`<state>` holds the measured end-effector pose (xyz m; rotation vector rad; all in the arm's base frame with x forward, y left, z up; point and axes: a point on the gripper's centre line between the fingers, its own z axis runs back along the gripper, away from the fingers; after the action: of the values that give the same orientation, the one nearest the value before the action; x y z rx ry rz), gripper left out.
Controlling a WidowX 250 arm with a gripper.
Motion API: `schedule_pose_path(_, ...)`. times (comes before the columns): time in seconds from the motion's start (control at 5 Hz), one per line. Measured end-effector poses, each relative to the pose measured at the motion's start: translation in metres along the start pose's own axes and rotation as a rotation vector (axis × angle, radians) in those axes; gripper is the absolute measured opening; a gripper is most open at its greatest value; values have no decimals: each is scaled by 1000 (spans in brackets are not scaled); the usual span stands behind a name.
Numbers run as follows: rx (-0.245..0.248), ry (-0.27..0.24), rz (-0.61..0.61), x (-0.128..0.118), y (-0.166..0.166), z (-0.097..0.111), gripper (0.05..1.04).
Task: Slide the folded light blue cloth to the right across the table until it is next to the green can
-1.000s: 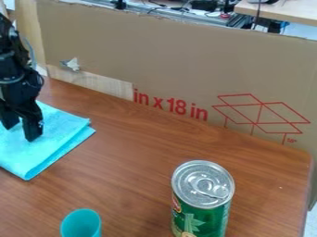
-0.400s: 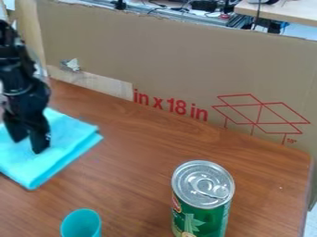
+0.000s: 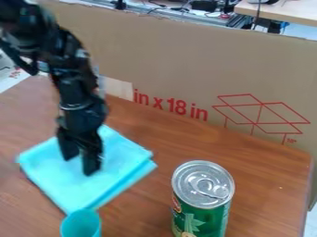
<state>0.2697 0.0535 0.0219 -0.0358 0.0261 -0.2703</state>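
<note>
Has gripper (image 3: 80, 165) parted partway on folded cloth (image 3: 119, 163); can't confirm hold. Has teal cup (image 3: 81, 226) camera-side of jaws, pull-tab can (image 3: 202, 192) view-right.

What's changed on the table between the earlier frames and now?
Blue cloth slid right and toward the camera, along with the end effector; its near corner now reaches the teal cup in view. Fingers apart throughout; no grasp or release visible. Cup and green can unchanged.

Brown cardboard panel (image 3: 186, 55) behind a reddish wood-grain table (image 3: 176, 139), pale tabletop (image 3: 294, 11) beyond.
</note>
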Motion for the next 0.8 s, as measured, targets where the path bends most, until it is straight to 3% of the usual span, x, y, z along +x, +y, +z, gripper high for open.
schedule_pose_path(0.2, -49, -57, 30, 16, -43, -2, 1001)
schedule_pose_path(0.4, -73, -83, 106, 25, -64, -1, 1001)
schedule_pose_path(0.6, -116, -112, 244, 24, -59, 2, 1001)
schedule_pose_path(0.8, -130, -103, 330, 12, -39, 10, 1001)
